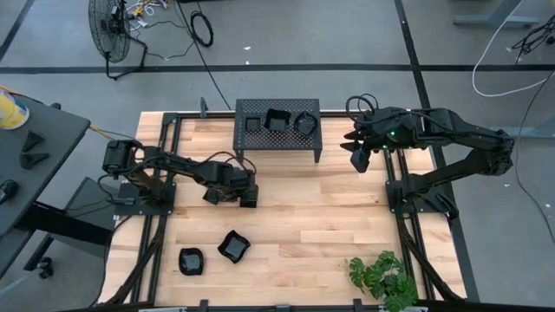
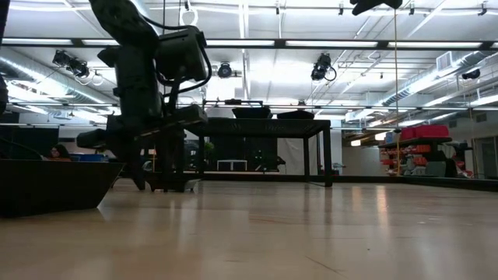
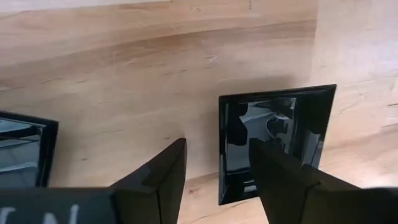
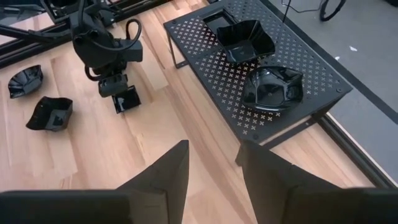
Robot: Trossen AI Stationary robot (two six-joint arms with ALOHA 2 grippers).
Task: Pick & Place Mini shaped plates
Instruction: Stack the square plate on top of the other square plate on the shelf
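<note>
plate (image 3: 273,140): small, shiny, hard, prob slippery; i'd pinch one rim.
left claw (image 3: 214,171): part open, straddling rim, not holding.
right claw (image 4: 211,168): part open, empty, up by stand (image 4: 292,56).

Left hand (image 3: 214,177) straddles square plate's (image 3: 277,140) rim on table (image 3: 124,81).

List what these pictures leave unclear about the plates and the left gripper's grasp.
- High view: the left gripper covers the square plate below it, so contact is unreadable.
- Left wrist view: the square plate's rim sits between the fingers; its near edge is hidden.
- Low view: the plates on the perforated stand show only as rims.
</note>
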